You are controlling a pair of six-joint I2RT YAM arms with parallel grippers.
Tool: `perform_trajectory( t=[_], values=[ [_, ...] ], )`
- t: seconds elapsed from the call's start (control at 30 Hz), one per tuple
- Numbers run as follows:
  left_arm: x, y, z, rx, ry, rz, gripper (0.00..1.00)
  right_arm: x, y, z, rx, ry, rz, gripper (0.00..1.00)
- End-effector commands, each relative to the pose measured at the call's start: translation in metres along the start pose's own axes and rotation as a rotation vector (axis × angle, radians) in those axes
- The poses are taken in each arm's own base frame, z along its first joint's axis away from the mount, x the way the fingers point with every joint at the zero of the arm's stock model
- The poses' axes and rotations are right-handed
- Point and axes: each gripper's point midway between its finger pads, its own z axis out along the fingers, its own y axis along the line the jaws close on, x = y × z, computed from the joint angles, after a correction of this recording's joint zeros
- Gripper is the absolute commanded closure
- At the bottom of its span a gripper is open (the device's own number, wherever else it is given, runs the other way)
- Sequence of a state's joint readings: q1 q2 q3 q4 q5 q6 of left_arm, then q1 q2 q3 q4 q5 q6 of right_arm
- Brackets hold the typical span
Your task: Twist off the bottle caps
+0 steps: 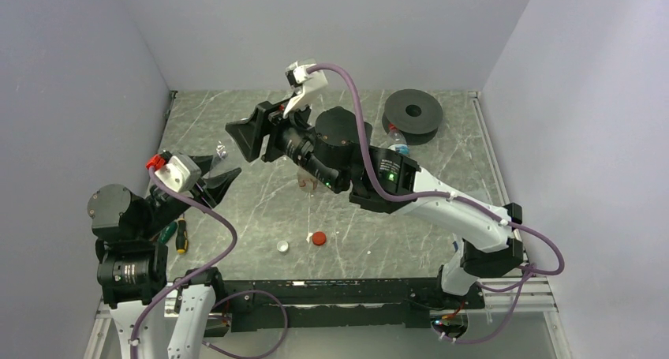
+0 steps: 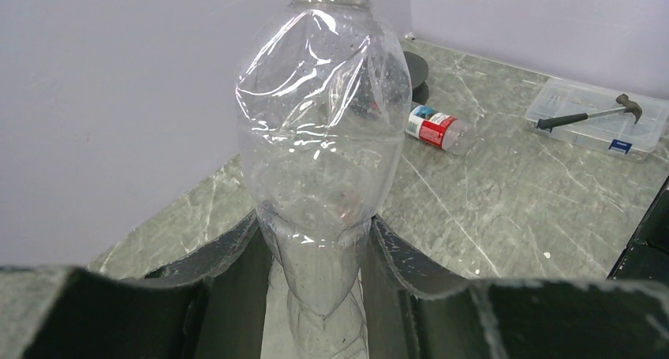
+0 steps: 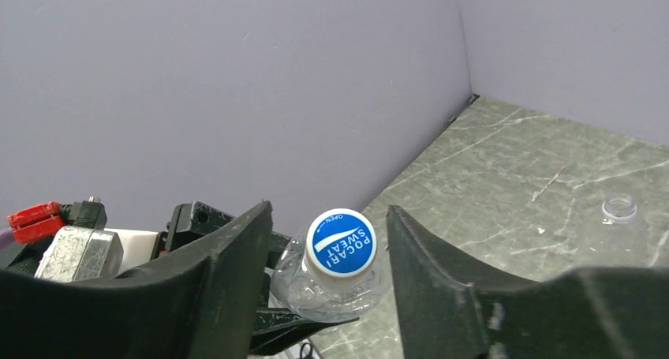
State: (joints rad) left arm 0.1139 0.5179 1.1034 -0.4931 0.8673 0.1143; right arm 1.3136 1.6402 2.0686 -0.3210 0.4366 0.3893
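Observation:
My left gripper (image 2: 315, 221) is shut on the lower body of a clear plastic bottle (image 2: 323, 130), which is squeezed in at the grip. In the top view this gripper (image 1: 221, 172) holds the bottle tilted up toward the right gripper (image 1: 237, 136). The bottle's cap (image 3: 341, 243), white-rimmed with a blue printed top, sits between the right gripper's (image 3: 327, 217) open fingers, with a gap on each side. A red cap (image 1: 318, 238) and a white cap (image 1: 283, 247) lie loose on the table. Farther off, an uncapped clear bottle (image 3: 619, 221) stands upright.
A black spool (image 1: 413, 114) sits at the back right, with a red-labelled bottle (image 2: 436, 127) lying near it. A clear box with a hammer (image 2: 596, 118) on it shows in the left wrist view. Two screwdrivers (image 1: 180, 234) lie by the left arm's base. Walls close three sides.

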Motion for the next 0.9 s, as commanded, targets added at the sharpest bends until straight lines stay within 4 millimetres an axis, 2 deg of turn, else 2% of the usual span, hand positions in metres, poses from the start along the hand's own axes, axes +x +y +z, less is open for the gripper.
perform_trajectory(
  t=[0.0, 0.13, 0.33, 0.47, 0.6, 0.67, 0.73, 0.8, 0.87],
  values=[
    [-0.007, -0.001, -0.003, -0.01, -0.025, 0.048, 1.0, -0.022, 0.008, -0.002, -0.018, -0.053, 0.051, 0.47],
    [-0.008, -0.001, -0.004, -0.011, -0.026, 0.054, 1.0, -0.019, 0.014, 0.001, -0.044, -0.036, 0.048, 0.55],
    [-0.009, -0.003, -0.004, -0.007, -0.033, 0.047, 1.0, -0.011, 0.012, 0.005, -0.033, -0.012, 0.046, 0.61],
    [-0.009, -0.004, -0.004, -0.003, -0.033, 0.042, 1.0, -0.012, 0.009, 0.005, -0.028, -0.017, 0.049, 0.8],
    [-0.013, -0.014, -0.004, 0.047, -0.043, 0.014, 1.0, -0.021, 0.003, 0.003, -0.048, -0.021, 0.038, 0.95],
    [-0.015, -0.027, -0.004, 0.121, -0.046, -0.009, 1.0, -0.027, 0.005, 0.0, -0.135, -0.018, 0.032, 0.99],
    [-0.014, -0.049, -0.008, 0.26, -0.04, -0.037, 1.0, -0.033, 0.015, -0.011, -0.331, -0.008, 0.003, 1.0],
    [-0.008, -0.063, -0.01, 0.347, -0.019, -0.091, 1.0, -0.043, 0.032, -0.034, -0.571, -0.039, -0.04, 1.0],
    [-0.007, -0.072, -0.013, 0.405, -0.011, -0.128, 1.0, -0.044, 0.043, -0.055, -0.725, -0.043, -0.092, 1.0]
  ],
)
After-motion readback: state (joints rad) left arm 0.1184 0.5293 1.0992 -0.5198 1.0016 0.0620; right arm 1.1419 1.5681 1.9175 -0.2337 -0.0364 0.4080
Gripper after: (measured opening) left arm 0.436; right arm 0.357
